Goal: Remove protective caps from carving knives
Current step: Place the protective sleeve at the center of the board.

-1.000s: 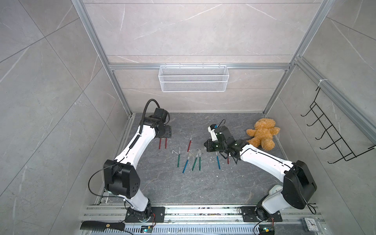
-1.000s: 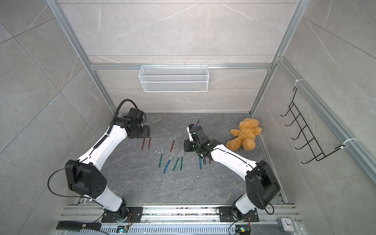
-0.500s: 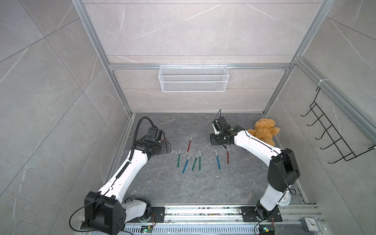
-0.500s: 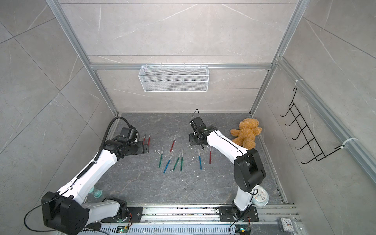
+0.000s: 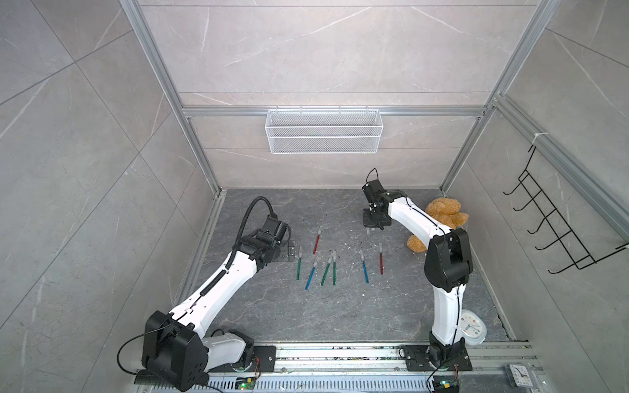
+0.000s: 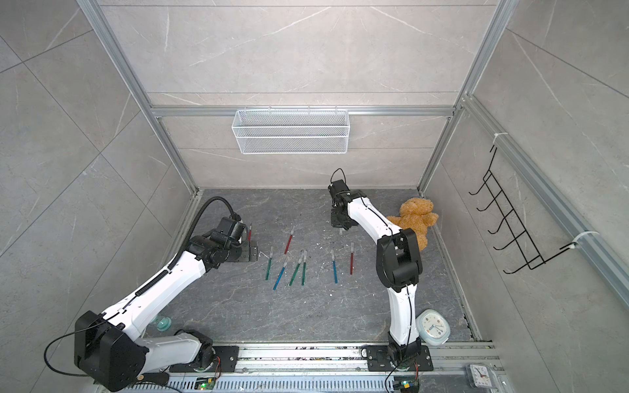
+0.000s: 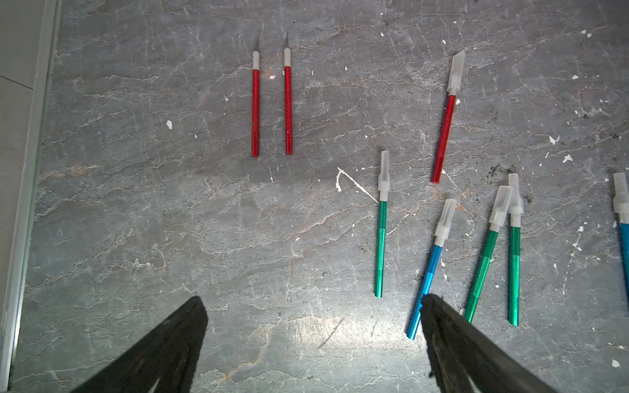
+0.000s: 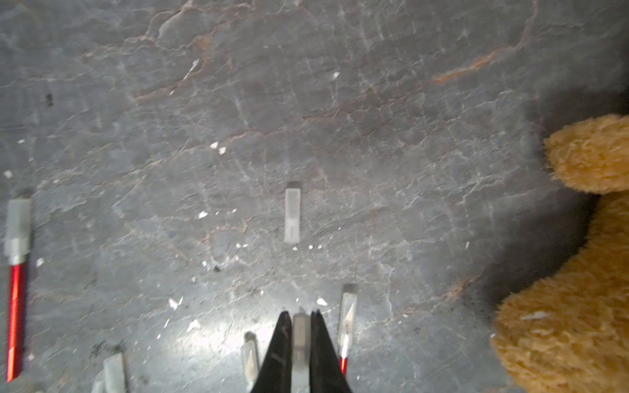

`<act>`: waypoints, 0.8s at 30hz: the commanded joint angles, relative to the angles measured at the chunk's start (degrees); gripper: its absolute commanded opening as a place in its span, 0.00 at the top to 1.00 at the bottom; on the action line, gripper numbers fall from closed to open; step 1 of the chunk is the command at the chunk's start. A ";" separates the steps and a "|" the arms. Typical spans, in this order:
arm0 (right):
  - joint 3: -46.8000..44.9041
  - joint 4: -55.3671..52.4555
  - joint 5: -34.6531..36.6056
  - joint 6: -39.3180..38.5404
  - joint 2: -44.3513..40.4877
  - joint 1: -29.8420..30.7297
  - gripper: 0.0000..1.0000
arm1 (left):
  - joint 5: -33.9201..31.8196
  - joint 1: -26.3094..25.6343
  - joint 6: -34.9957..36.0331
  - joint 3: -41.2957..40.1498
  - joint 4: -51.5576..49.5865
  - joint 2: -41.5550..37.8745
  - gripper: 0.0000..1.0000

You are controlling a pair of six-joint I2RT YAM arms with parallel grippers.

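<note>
Right arm drew back from the knife row toward the rear of the surface (image 7: 170, 221) since a second earlier; left arm pulled away from the bare knives.

- Left fingers (image 7: 163, 347): spread wide, empty, above the surface.
- Right fingers (image 8: 279, 347): pinched on one protective cap (image 8: 301, 340).
- Loose cap (image 8: 292, 216): lay flat on the surface, apart from the knives.
- Bare red knives (image 7: 255, 112) (image 7: 288, 109): parallel, side by side, blades exposed.
- Capped red knife (image 7: 444, 136), capped green knife (image 7: 381, 245), capped blue knife (image 7: 430, 272): lay near one another, caps on.
- Teddy bear (image 8: 578, 306): sat beside the right arm.
</note>
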 commanded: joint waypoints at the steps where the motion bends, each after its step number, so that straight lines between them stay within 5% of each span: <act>1: 6.27 -6.71 1.01 -1.68 4.54 -1.45 1.00 | -2.37 -0.72 0.97 1.21 -0.19 -1.65 0.00; 14: 24.30 -17.16 -0.16 -3.20 18.55 -2.56 1.00 | -4.10 -2.50 1.67 1.54 -0.82 -0.25 0.00; 24: 28.16 -18.57 -3.04 -3.03 23.18 -2.95 1.00 | -4.80 -3.11 2.27 2.18 -1.44 0.64 0.00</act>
